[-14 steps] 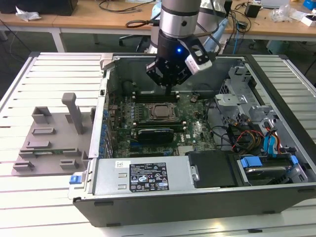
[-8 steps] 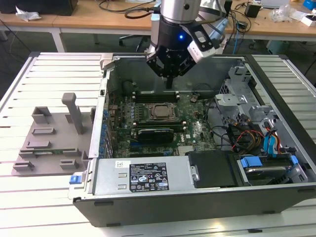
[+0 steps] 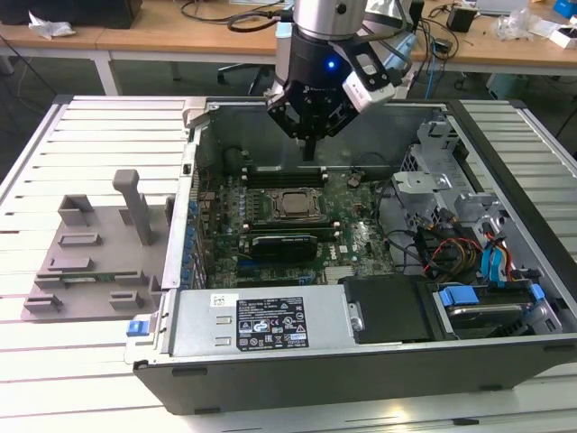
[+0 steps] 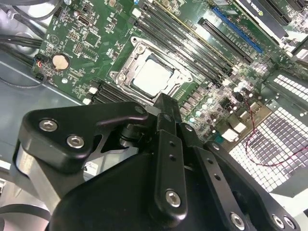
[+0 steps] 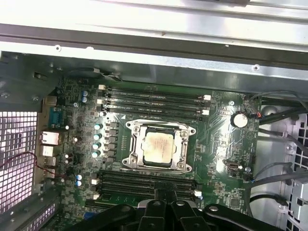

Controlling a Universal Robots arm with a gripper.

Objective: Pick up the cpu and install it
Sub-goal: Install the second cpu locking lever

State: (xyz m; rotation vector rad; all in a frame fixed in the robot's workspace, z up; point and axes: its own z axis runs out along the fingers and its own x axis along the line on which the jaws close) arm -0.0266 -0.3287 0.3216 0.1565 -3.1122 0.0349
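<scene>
The cpu is a flat silvery-grey square lying in the motherboard socket inside the open computer case; it shows in both wrist views. The socket's metal frame surrounds it. My gripper hangs above the board, a little behind the socket toward the memory slots. Its black fingers are shut together with nothing between them, apart from the chip.
The grey plastic tray lies on the slatted table at the exterior view's left, outside the case. Memory slots flank the socket. Cables and drive bays crowd the exterior view's right. The case walls rise around the board.
</scene>
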